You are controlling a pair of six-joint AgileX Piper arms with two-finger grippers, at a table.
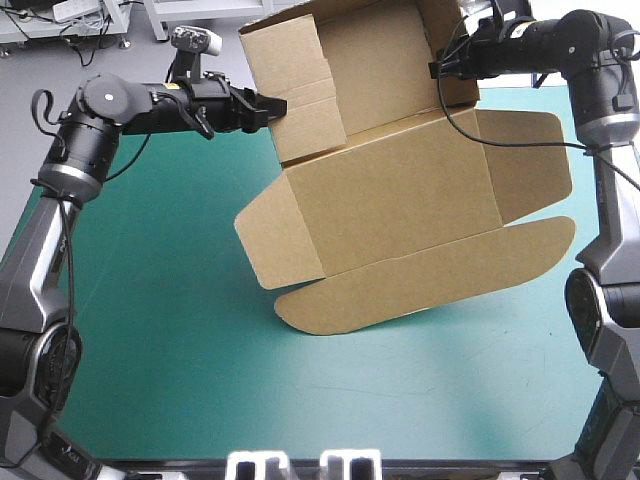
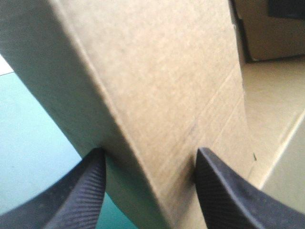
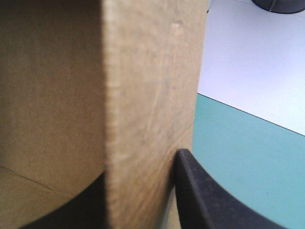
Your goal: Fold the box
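Observation:
The brown box [image 1: 400, 190] hangs tilted above the teal-green table [image 1: 170, 340], partly folded, with its far walls raised and the rounded lid flap [image 1: 430, 278] lowest, toward the front. My left gripper [image 1: 277, 108] is part open around the box's left raised wall. In the left wrist view that doubled wall [image 2: 157, 86] fills the space between the black fingers [image 2: 221, 191] of this gripper [image 2: 150, 191]. My right gripper [image 1: 447, 68] is shut on the far right wall. In the right wrist view the board's edge [image 3: 147, 95] stands between the fingers of this gripper [image 3: 138, 200].
Bare teal-green cover [image 1: 200, 400] lies under and in front of the box, and shows beside the board in both wrist views [image 2: 28, 143] [image 3: 248, 157]. Beyond the table's far edge is pale floor [image 3: 257, 57].

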